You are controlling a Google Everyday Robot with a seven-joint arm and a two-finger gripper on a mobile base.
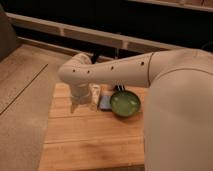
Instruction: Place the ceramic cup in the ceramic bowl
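Pincer [79, 100]: well above the left rear part of the light wooden plank surface [90, 145]. It hangs from the downturned end of the cream-white jointed arm [115, 70], which reaches in from the right and bends at an elbow above it. Open or closed: part open. Whether it grips anything cannot be read.

Just right of the pincer: small pale upright object [94, 95], identity unclear.

Next right, beside that: flat blue rectangular item [105, 103], lying on the surface.

Next right again, just beside the blue item: round shallow ceramic bowl [125, 104], glossy green inside, darker outside, upright on the surface. Its interior shows plain green.

Behind the bowl's rear rim: small dark object [119, 88], partly under the arm, not identifiable.

Small off-white ceramic cup: cannot be told apart from the pincer and the pale object, so its position is not readable.

Outward: beige floor [20, 100] to the left of the surface; dark back wall with pale horizontal rails [75, 34] behind.
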